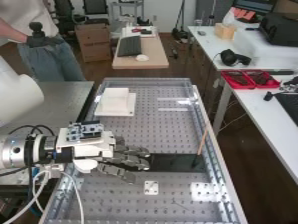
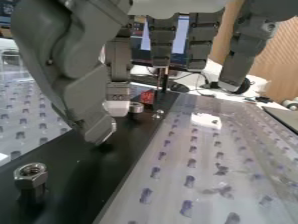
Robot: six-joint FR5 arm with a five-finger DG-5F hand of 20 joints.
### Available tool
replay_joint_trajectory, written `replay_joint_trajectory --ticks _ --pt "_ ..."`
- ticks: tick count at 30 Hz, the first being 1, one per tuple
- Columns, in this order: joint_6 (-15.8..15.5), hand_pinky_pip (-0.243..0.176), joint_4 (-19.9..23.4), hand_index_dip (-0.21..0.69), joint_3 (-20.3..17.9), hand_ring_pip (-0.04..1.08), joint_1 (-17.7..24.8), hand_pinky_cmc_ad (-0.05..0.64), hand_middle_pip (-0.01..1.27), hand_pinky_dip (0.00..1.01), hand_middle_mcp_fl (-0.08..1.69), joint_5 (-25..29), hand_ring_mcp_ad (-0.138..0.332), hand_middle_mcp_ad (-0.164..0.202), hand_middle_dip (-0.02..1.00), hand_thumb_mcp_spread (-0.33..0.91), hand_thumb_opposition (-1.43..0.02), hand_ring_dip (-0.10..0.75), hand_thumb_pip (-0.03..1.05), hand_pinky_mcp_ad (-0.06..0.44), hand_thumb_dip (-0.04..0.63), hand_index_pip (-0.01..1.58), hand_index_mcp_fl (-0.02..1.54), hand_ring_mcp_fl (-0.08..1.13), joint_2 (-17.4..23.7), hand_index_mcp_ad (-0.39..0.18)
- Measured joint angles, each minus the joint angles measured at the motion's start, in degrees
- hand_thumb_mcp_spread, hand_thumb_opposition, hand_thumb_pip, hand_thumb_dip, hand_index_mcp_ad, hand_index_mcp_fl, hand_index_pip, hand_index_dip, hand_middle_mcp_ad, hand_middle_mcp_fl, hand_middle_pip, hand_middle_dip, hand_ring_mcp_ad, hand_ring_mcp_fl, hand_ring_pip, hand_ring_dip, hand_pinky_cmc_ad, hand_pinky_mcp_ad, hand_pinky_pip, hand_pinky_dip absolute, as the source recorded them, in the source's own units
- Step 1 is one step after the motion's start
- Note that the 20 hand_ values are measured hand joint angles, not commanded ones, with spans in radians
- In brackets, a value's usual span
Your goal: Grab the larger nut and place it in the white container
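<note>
Evidently open, the robot hand (image 1: 126, 159) reaches over the long black board (image 1: 174, 162), its fingers loosely extended and its thumb apart from them, with nothing gripped. One hex nut (image 2: 30, 175) sits upright on the board, and a second nut (image 2: 136, 107) is there too, well apart from it; which is truly larger, I cannot tell. The white container (image 1: 105, 110) rests on the perforated worktop (image 1: 120, 197), apart from the board.

Tallies two metal nuts (image 2: 32, 176), one white container (image 1: 115, 107), one black board (image 1: 174, 163), two red trays (image 1: 238, 87), one white block (image 1: 151, 192).
</note>
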Motion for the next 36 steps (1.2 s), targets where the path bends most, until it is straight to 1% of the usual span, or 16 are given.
replay_joint_trajectory --ticks 7,11,12,14,18,20,23,26,27,29,32,36 --pt "-0.3 -0.089 -0.7 0.016 0.9 0.22 -0.1 0.367 0.14 0.67 0.00 -0.8 0.164 0.063 0.19 0.33 -0.91 0.138 0.79 0.328 0.175 1.55 0.01 0.00 -0.5 -0.194" --pt "-0.7 -0.089 -1.2 0.016 1.3 0.21 -0.2 0.347 0.14 0.68 -0.01 -1.4 0.162 0.063 0.19 0.33 -0.91 0.138 0.79 0.326 0.175 1.55 0.01 0.00 -0.9 -0.197" --pt "-0.7 -0.089 -1.2 0.016 1.3 0.23 -0.3 0.346 0.14 0.68 0.00 -1.4 0.162 0.063 0.19 0.33 -0.91 0.138 0.79 0.328 0.175 1.55 0.01 0.00 -1.0 -0.197" --pt "-0.6 -0.089 -1.2 0.014 1.3 0.23 -0.3 0.346 0.14 0.68 0.00 -1.5 0.164 0.063 0.19 0.32 -0.91 0.136 0.79 0.328 0.175 1.55 0.01 0.00 -1.0 -0.195" --pt "-0.4 -0.089 -1.0 0.014 1.1 0.23 -0.4 0.349 0.14 0.68 0.00 -1.4 0.164 0.063 0.18 0.33 -0.91 0.124 0.79 0.309 0.175 1.55 0.01 0.00 -1.0 -0.202" --pt "-0.3 -0.089 -0.8 0.014 1.0 0.23 -0.5 0.353 0.14 0.68 0.00 -1.4 0.157 0.063 0.19 0.33 -0.91 0.124 0.79 0.309 0.175 1.55 0.01 0.00 -1.0 -0.206" --pt "0.3 -0.089 0.0 0.014 0.8 0.24 -0.5 0.353 0.14 0.68 0.00 -1.3 0.157 0.063 0.18 0.33 -0.91 0.124 0.80 0.309 0.175 1.55 0.03 0.00 -0.9 -0.206" --pt "0.6 -0.089 0.4 0.014 0.6 0.23 -0.5 0.339 0.14 0.68 0.00 -1.3 0.157 0.063 0.18 0.33 -0.91 0.124 0.80 0.309 0.175 1.55 0.07 0.01 -0.9 -0.202" --pt "0.7 -0.089 0.4 0.017 0.6 0.25 -0.5 0.339 0.14 0.68 -0.01 -1.2 0.159 0.063 0.18 0.33 -0.91 0.122 0.80 0.309 0.175 1.55 0.10 0.00 -0.9 -0.206" --pt "0.9 -0.089 0.6 0.014 0.4 0.25 -0.5 0.339 0.14 0.68 0.00 -1.1 0.159 0.063 0.18 0.33 -0.91 0.119 0.80 0.309 0.175 1.55 0.12 0.00 -0.9 -0.199" --pt "1.0 -0.089 0.6 0.012 0.4 0.25 -0.4 0.337 0.14 0.68 0.00 -1.0 0.147 0.063 0.18 0.33 -0.91 0.119 0.80 0.309 0.175 1.55 0.12 0.00 -1.0 -0.192" --pt "0.9 -0.089 0.4 0.012 0.4 0.25 -0.4 0.339 0.14 0.68 0.00 -1.0 0.147 0.063 0.18 0.34 -0.91 0.119 0.80 0.309 0.175 1.55 0.12 0.00 -1.1 -0.190"
